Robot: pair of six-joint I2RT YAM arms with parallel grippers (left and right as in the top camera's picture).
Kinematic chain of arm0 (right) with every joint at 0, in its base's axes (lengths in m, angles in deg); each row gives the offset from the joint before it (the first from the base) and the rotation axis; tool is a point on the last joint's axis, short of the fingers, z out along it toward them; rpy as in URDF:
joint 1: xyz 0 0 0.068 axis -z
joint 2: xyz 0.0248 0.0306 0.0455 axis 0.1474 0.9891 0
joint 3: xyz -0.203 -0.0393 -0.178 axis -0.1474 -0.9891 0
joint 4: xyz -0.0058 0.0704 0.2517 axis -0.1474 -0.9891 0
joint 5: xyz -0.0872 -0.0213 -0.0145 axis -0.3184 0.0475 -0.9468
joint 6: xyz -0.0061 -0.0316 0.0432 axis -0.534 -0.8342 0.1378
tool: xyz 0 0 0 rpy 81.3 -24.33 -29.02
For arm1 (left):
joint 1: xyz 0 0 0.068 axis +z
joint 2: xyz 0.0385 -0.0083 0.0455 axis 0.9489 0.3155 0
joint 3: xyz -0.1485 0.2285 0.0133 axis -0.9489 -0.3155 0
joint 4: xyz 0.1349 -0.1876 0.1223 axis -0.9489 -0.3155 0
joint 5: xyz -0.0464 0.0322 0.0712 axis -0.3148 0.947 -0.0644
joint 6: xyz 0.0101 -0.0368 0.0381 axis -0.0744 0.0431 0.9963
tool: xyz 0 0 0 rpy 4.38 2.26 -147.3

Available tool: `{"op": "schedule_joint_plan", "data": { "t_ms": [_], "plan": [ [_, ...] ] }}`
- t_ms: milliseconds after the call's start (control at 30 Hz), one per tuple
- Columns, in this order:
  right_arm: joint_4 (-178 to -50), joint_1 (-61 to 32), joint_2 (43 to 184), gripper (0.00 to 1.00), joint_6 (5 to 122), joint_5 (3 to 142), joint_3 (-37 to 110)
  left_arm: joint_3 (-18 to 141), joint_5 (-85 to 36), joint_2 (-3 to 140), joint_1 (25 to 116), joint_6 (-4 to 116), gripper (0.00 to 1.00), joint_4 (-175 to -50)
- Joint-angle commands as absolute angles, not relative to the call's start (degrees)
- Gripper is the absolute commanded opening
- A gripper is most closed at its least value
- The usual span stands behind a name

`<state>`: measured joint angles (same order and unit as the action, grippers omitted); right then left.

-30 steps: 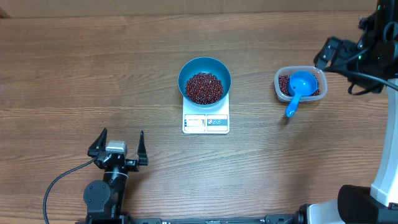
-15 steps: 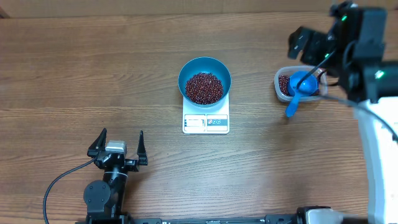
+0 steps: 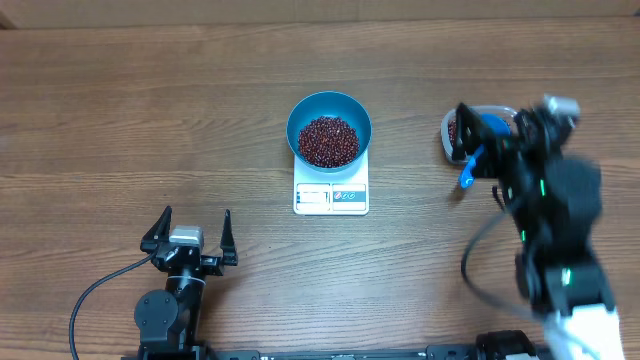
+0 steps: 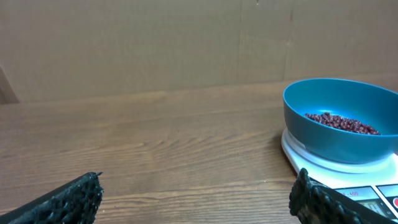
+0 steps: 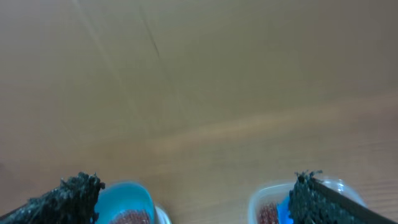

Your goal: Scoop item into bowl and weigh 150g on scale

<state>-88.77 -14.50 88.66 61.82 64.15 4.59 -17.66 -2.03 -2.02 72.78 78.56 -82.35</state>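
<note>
The beans (image 3: 328,141) lie as a dark heap in the bowl (image 3: 329,103), which sits squarely on the scale (image 3: 331,198) about midway across the table (image 3: 120,100), a little toward the far edge. The scale's display (image 3: 314,197) faces the near edge, and its reading is too small to make out.

Toward the right edge stands the clear tub (image 3: 448,128) with more beans in it. The blue scoop (image 3: 467,176) rests in the tub, its handle sticking out over the rim toward the near edge.

The right end effector (image 5: 193,186) hangs above the tub, blurred from overhead, its jaws wide apart and holding nothing. The left end effector (image 3: 194,232) sits by the near edge, left of centre, jaws also apart and empty, well away from the scale.

This looks like the finishing stage: a portion is already weighed in, and the right arm is drawing back from the tub. The next move calls for bringing the empty right arm back to rest by the near edge, leaving the scoop in the tub.
</note>
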Motion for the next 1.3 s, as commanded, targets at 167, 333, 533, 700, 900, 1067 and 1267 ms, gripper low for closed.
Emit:
{"op": "schedule_joint_plan", "data": {
  "t_ms": [167,333,533,700,900,1067,1267],
  "plan": [
    [-70.17,-14.50,64.73,1.00,61.73,63.18,-19.84,-17.85,-1.66,-2.63,73.15,77.60,1.00,-82.55],
    [-61.65,-14.46,55.26,1.00,61.75,62.77,-31.27,-17.85,-1.66,-2.63,73.15,77.60,0.99,-82.55],
    [-63.86,-12.79,48.36,1.00,61.73,62.62,-37.05,-17.85,-1.66,-2.63,73.15,77.60,1.00,-82.55],
    [-73.74,-10.39,43.57,1.00,61.73,62.79,-37.05,-17.85,-1.66,-2.63,73.15,77.60,1.00,-82.55],
    [-83.35,-6.85,42.54,1.00,61.75,63.27,-37.07,-17.85,-1.66,-2.63,73.15,77.60,0.99,-82.55],
    [-86.11,-6.04,42.54,1.00,56.55,64.74,-37.07,-17.85,-1.66,-2.63,73.15,77.60,0.99,-82.55],
    [-85.91,-6.11,42.54,1.00,50.73,67.16,-37.11,-17.85,-1.66,-2.63,73.15,77.60,1.00,-82.55]
  ]
}}
